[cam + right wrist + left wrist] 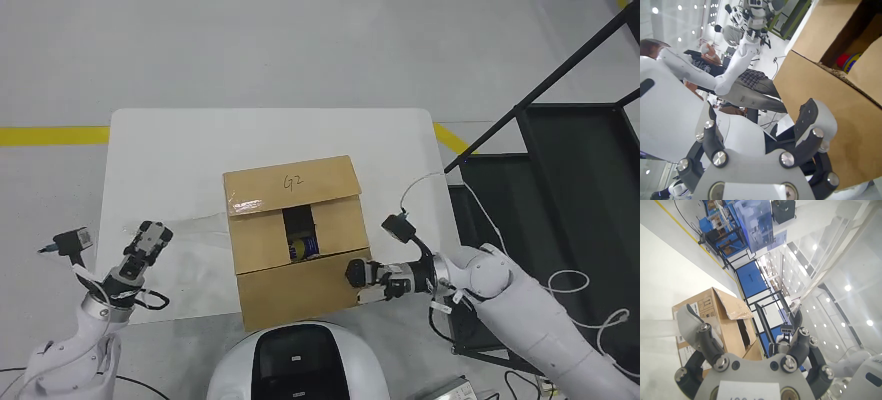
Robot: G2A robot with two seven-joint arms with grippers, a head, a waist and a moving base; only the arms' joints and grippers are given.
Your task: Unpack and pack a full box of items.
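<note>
A brown cardboard box (290, 290) stands mid-table, its top flaps parted by a narrow gap. Through the gap I see a blue and yellow item (303, 243) with a red cap (843, 58). A strip of clear tape (195, 228) runs from the box's left side toward my left gripper (150, 240), which hangs over the table left of the box. In the left wrist view that gripper (743, 321) is open and the tape (657, 328) lies along the table. My right gripper (360, 275) is open at the box's near right corner, one finger (810, 115) against the cardboard (848, 113).
The white table (170, 160) has bare room on the left and behind the box. A black metal rack (560, 160) stands close off the table's right side. A yellow line (50, 135) marks the floor at the left.
</note>
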